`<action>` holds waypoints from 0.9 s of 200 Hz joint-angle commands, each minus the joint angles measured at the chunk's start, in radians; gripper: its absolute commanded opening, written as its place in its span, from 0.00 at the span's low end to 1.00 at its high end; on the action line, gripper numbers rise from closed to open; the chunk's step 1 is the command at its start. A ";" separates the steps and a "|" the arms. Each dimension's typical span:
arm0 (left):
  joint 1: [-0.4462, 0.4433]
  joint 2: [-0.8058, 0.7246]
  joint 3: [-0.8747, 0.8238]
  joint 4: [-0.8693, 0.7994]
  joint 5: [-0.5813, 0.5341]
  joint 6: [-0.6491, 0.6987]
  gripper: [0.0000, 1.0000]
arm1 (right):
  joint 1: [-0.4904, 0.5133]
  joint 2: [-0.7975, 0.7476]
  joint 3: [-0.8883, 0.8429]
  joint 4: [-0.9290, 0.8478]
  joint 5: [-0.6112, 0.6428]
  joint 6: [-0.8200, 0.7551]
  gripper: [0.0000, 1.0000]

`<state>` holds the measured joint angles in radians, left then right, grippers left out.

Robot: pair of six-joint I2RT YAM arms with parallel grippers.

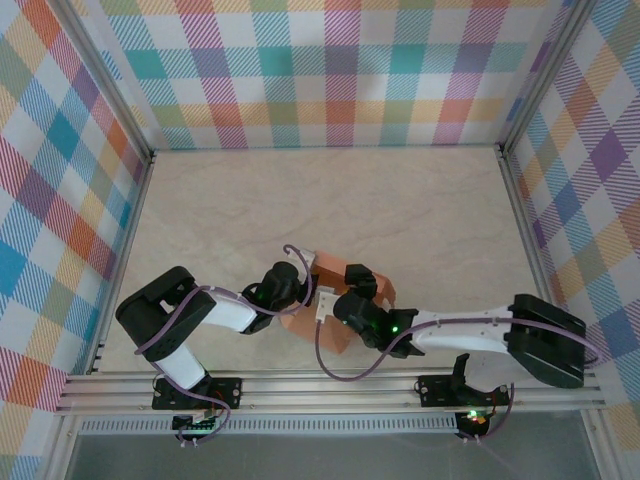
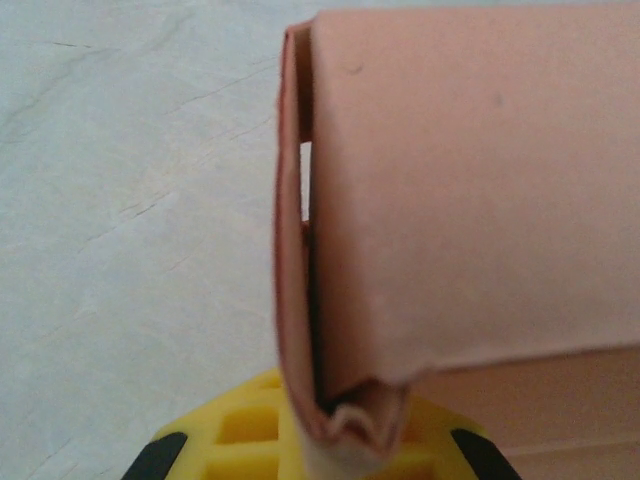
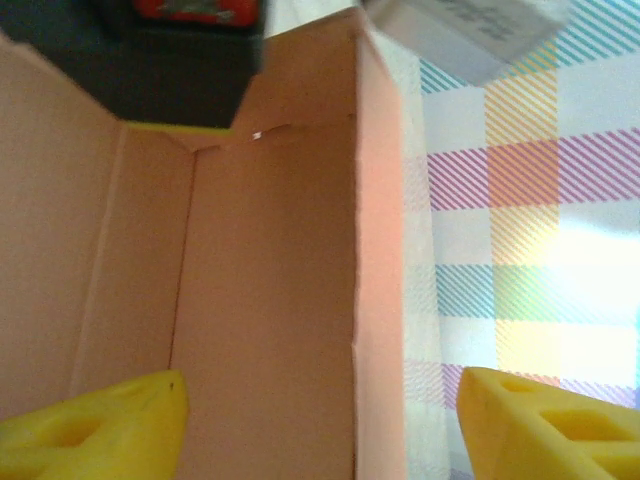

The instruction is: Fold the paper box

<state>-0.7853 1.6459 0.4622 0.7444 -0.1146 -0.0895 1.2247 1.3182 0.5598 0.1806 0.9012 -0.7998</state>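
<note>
The paper box (image 1: 332,336) is salmon-orange card, partly folded, and stands on the table between my two arms. My left gripper (image 1: 305,292) holds it from the left. In the left wrist view the yellow jaws (image 2: 340,440) are shut on a doubled, crumpled edge of the paper box (image 2: 470,200). My right gripper (image 1: 350,302) reaches into the box from the right. Its yellow fingers (image 3: 100,425) stand wide apart in the right wrist view. The right gripper (image 3: 320,420) is open, and an upright wall of the paper box (image 3: 270,300) runs between the fingers without being pinched.
The pale marble table (image 1: 400,210) has free room behind and to both sides of the box. Checked cloth walls (image 1: 330,70) on metal frames enclose it on three sides. A metal rail (image 1: 330,390) carrying the arm bases runs along the near edge.
</note>
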 commanded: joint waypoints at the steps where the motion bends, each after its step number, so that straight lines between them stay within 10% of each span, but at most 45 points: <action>1: 0.027 -0.033 0.041 -0.055 0.078 -0.041 0.00 | 0.005 -0.063 0.047 -0.142 -0.023 0.136 0.74; 91: 0.140 -0.087 0.165 -0.349 0.253 -0.097 0.00 | -0.041 -0.275 0.258 -0.354 -0.242 0.592 0.79; 180: 0.233 -0.035 0.316 -0.489 0.397 -0.050 0.00 | -0.510 -0.344 0.326 -0.318 -0.750 1.111 0.78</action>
<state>-0.5690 1.6096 0.7139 0.3553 0.2379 -0.1787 0.7971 0.9752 0.8551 -0.1593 0.3332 0.1345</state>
